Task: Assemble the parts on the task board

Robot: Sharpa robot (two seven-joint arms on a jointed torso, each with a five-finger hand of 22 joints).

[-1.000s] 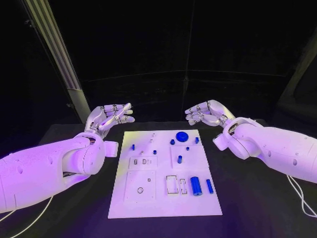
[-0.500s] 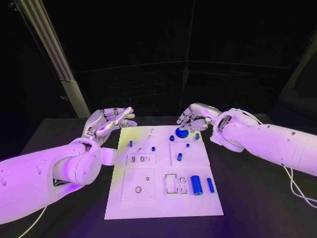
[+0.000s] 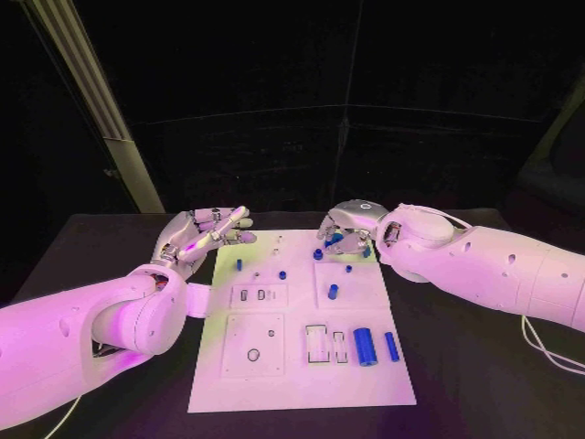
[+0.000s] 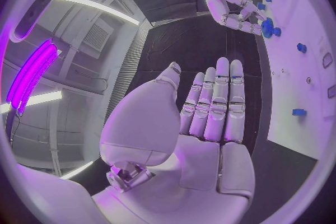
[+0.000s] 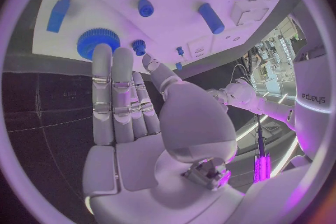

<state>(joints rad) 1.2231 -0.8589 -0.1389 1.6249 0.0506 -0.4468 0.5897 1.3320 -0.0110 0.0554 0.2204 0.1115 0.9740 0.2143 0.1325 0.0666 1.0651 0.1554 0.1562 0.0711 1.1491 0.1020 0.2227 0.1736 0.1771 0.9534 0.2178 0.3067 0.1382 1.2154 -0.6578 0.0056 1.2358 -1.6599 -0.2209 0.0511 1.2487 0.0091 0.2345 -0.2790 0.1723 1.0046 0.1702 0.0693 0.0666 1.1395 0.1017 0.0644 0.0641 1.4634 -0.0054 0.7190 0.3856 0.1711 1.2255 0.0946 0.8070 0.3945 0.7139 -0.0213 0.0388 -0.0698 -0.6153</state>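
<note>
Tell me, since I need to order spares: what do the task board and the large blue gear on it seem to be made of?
The task board looks like matte white plastic: flat, even, without glare, with crisp cut-out recesses. The blue gear looks like moulded or printed plastic: uniform colour, dull surface, fine regular teeth at its rim. Neither can be confirmed by sight alone.

White board, blue parts, black table

The board [image 3: 299, 366] is white; a blue ridged wheel [image 5: 98, 40] sits at the silver fingers' [image 5: 112, 89] tips

The right hand [image 3: 346, 233] has come down over the board's [image 3: 292, 384] far edge, fingers now at the blue gear [image 5: 98, 42].
</note>
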